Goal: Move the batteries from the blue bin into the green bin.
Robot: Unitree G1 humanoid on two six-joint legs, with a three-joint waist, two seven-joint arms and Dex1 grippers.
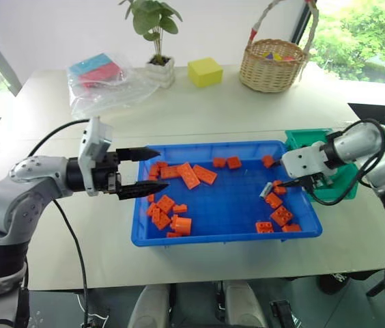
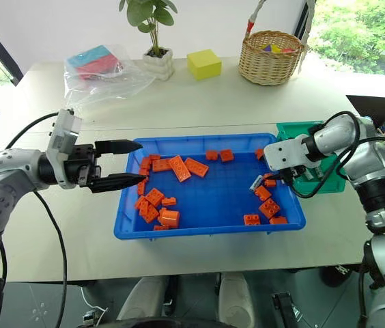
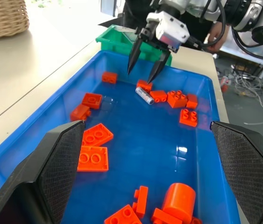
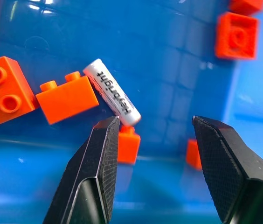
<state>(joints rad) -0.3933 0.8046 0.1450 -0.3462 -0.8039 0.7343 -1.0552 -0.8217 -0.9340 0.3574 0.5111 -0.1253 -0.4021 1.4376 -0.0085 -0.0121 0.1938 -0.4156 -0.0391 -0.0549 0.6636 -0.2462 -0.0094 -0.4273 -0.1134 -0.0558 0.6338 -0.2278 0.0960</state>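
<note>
One silvery battery (image 4: 112, 92) with black lettering lies on the floor of the blue bin (image 1: 226, 236) near its right end, leaning against an orange brick (image 4: 66, 99). My right gripper (image 4: 155, 122) hangs just above it, pointing down, open, with nothing between its fingers; one fingertip (image 4: 104, 135) is close to the battery's end. The left gripper (image 1: 160, 169) is open and held level over the bin's left edge, pointing right. Behind the blue bin's right far corner stands the green bin (image 1: 305, 138), partly covered by my right arm.
Several orange bricks (image 1: 192, 175) are scattered through the blue bin. At the back of the table stand a wicker basket (image 1: 273, 65), a yellow block (image 1: 205, 71), a potted plant (image 1: 157, 41) and a clear bag (image 1: 104, 78). A black cable loops near the green bin.
</note>
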